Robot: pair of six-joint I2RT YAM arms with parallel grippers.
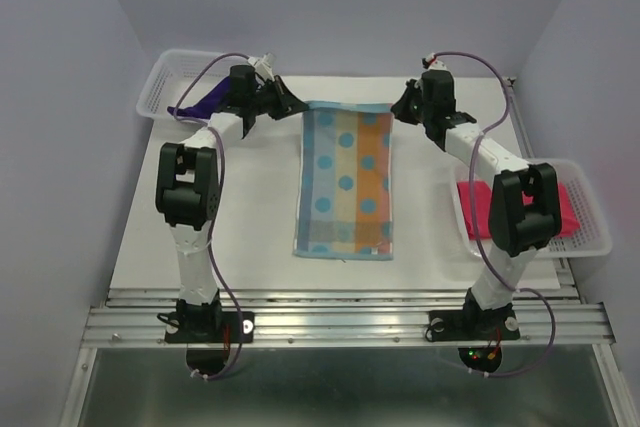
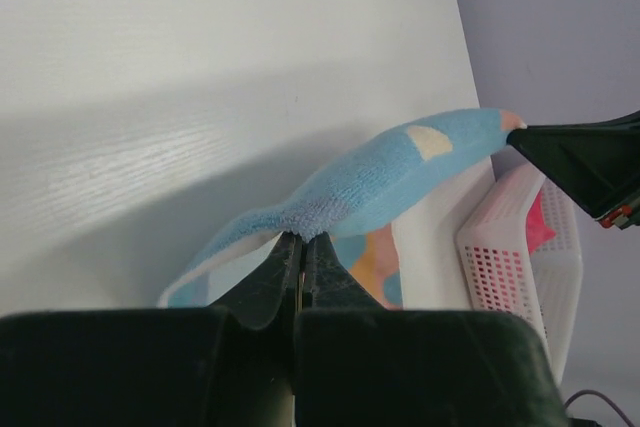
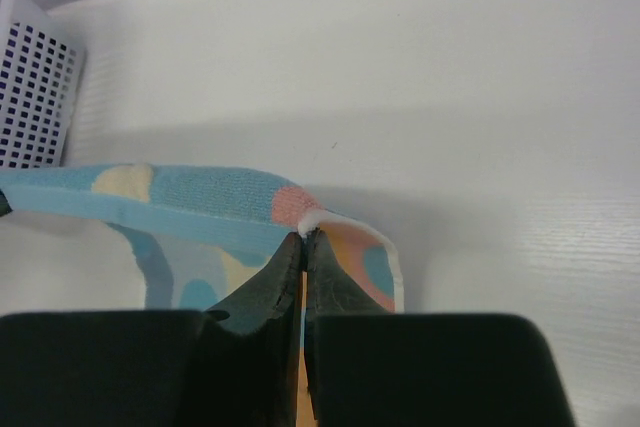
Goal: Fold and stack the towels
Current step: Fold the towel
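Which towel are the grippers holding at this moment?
The dotted pastel towel mid-table: left gripper and right gripper pinch its far corners. The pink towel and purple towel lie off to the sides.

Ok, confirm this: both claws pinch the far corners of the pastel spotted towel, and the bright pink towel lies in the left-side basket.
Not left: the top view shows the bright pink towel in the white plastic mesh basket on the right arm's side. The rest stands.
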